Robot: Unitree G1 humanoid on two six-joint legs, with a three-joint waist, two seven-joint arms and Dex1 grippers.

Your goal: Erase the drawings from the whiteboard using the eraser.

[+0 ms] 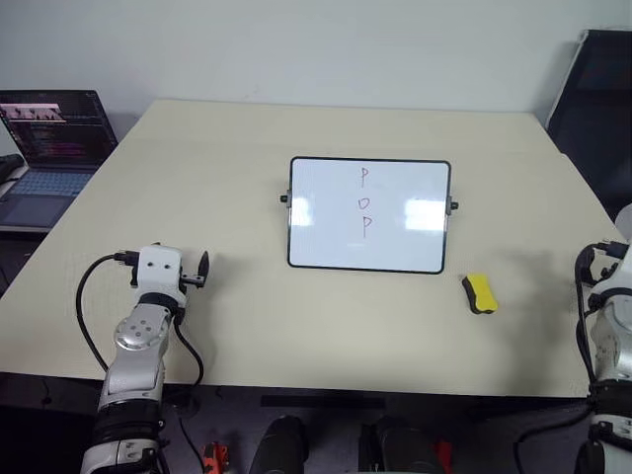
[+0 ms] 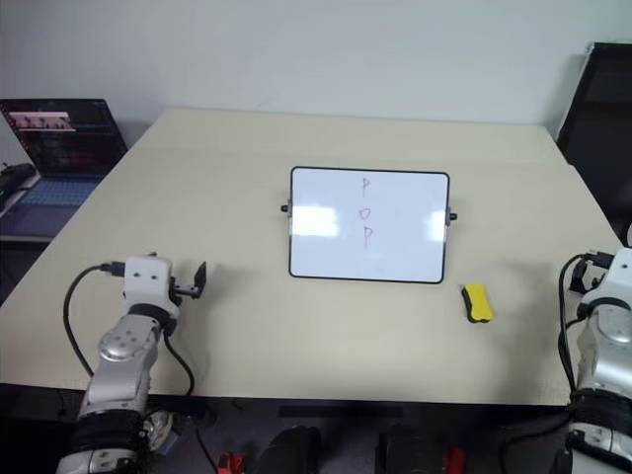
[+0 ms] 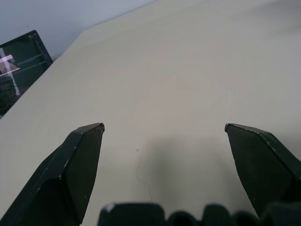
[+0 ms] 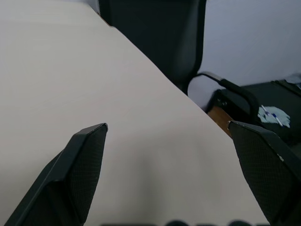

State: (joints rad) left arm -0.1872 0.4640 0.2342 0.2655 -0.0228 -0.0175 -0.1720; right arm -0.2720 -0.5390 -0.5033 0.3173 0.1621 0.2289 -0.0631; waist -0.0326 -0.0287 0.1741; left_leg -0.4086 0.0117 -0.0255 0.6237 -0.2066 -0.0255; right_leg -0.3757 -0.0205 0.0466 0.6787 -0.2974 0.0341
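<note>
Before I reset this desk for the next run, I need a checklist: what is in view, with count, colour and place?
Small rectangular glossy whiteboard with thin black frame: one, white, middle of the table.
Marker drawings, letters P, O, P in a column: three, purplish, on the whiteboard, unerased.
Small oblong eraser with black base: one, yellow, on the table off the board's near right corner, apart from it.
Rectangular table: one, pale beige, under everything.
Open laptop: one, dark with lit screen, beyond the table's far left corner.
Office chair: one, black, past the table's right edge.
Left gripper: black fingers, open, over bare table, near left.
Right gripper: black fingers, open, empty, over the table's right edge.
</note>
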